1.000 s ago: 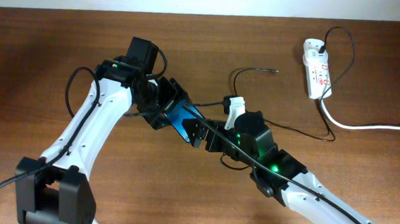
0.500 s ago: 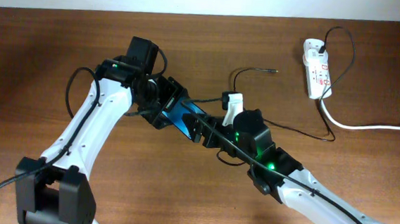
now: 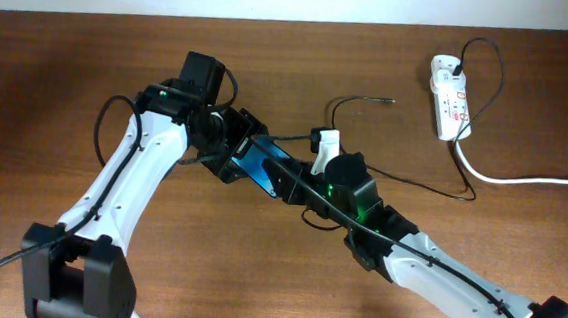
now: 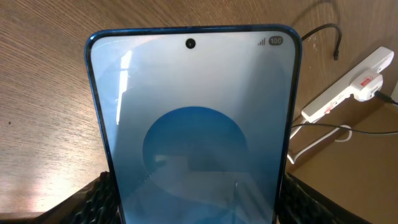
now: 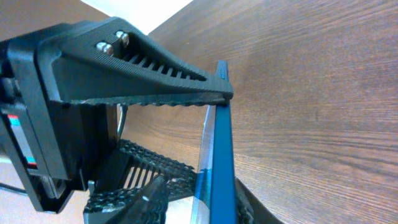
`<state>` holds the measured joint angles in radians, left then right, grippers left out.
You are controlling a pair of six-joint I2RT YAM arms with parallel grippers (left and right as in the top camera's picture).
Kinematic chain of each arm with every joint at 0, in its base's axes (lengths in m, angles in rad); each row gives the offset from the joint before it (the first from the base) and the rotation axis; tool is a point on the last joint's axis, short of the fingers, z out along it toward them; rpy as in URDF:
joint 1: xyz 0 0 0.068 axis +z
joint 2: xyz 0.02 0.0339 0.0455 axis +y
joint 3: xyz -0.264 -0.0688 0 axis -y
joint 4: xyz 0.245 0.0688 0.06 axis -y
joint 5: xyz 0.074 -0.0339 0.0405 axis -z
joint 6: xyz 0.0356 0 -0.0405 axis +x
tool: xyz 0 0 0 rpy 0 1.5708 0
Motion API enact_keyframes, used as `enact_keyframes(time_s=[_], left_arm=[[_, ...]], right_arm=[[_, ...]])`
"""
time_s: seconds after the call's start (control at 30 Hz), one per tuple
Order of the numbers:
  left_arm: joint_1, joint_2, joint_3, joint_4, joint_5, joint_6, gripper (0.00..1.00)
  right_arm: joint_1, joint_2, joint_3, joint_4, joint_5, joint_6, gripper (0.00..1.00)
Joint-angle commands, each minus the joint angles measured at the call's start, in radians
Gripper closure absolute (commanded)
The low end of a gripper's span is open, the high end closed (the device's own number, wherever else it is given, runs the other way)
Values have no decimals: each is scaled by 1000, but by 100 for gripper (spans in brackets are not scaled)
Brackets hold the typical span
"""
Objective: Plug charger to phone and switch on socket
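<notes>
The phone (image 3: pixel 263 166) is held tilted above the table, its blue screen lit. My left gripper (image 3: pixel 237 148) is shut on it across its width; in the left wrist view the phone (image 4: pixel 193 112) fills the frame, with the left gripper (image 4: pixel 196 198) gripping its lower edges. My right gripper (image 3: pixel 297 185) straddles the phone's free end. In the right wrist view the phone (image 5: pixel 221 143) shows edge-on and the right gripper (image 5: pixel 199 202) has one finger against its back, the other a little off the screen. The charger (image 3: pixel 363 98) lies loose on the table. The socket (image 3: pixel 450 98) sits far right.
A thick white cord (image 3: pixel 523 179) runs from the socket to the right edge. The black cable loops past the socket (image 4: pixel 348 93) and along the table behind the right arm. The charger tip (image 4: pixel 336 50) lies beyond the phone's top corner.
My right gripper has moved up and left to the phone's end and its jaws have narrowed around it. The left arm and the phone have barely moved.
</notes>
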<state>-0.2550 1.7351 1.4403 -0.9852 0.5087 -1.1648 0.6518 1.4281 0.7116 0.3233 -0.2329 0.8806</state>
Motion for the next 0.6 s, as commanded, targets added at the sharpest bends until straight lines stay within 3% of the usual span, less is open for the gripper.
enact_keyframes(time_s=[0.0, 0.13, 0.3, 0.57], left_arm=[[0, -28, 23, 2, 26, -10, 53], [0, -28, 23, 2, 26, -10, 53], [0, -28, 23, 2, 26, -9, 53], [0, -28, 23, 0, -10, 33, 53]], right_arm=[[31, 2, 13, 10, 2, -7, 71], [42, 2, 13, 11, 9, -7, 72], [42, 2, 13, 10, 8, -7, 82], [42, 2, 13, 5, -18, -7, 89]])
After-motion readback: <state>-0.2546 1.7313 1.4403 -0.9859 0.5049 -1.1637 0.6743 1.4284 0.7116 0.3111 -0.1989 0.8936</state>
